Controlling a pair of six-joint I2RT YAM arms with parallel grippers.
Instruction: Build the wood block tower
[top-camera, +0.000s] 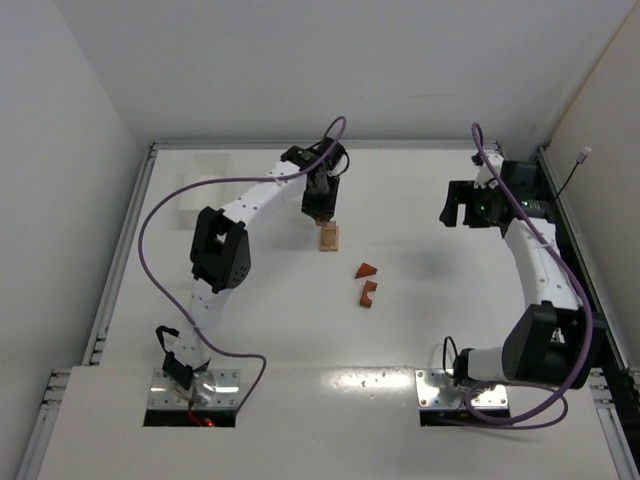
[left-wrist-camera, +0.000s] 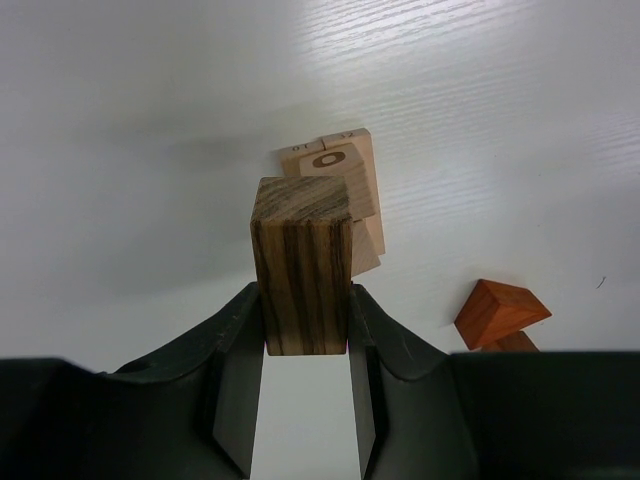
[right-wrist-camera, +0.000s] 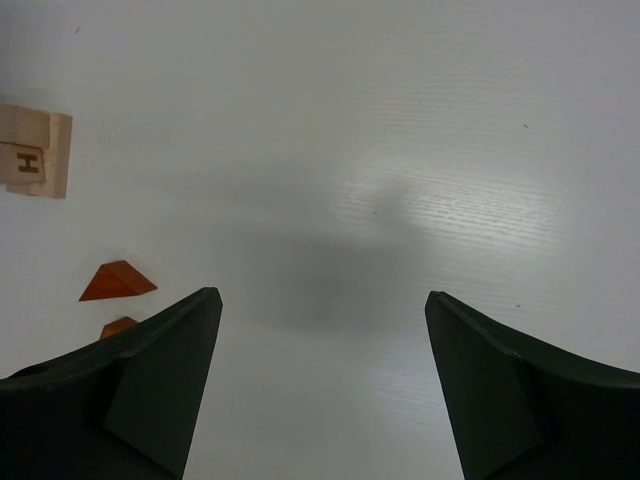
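At upper centre of the overhead view: the left gripper (top-camera: 318, 212) hangs over the white table (top-camera: 250, 330), just above the tower (top-camera: 329, 237) in the frame.
Left jaws: clenched on a dark striped block (left-wrist-camera: 302, 250). It is held upright, and its upper half stands clear of the black fingers (left-wrist-camera: 238, 335).
Tower: a low stack of tan blocks near the middle of the overhead view. In the left wrist view it sits just behind the held block, and its top face is printed with an "O". Whether the striped block touches it cannot be told.
Wedge (top-camera: 366, 270): reddish-brown and triangular, lying flat on the table to the lower right of the tower and apart from it.
Brown piece (top-camera: 368, 293): a second reddish-brown block, just below the wedge in the overhead frame. Only its tip shows at the lower right of the left wrist view.
Right gripper (right-wrist-camera: 321, 296): at the upper right of the overhead view, well apart from every block.
Right jaws: released and spread wide, with only bare table and the gripper's shadow between them.
Tray (top-camera: 200, 195): white and rectangular, at the upper left of the overhead view beside the left arm.
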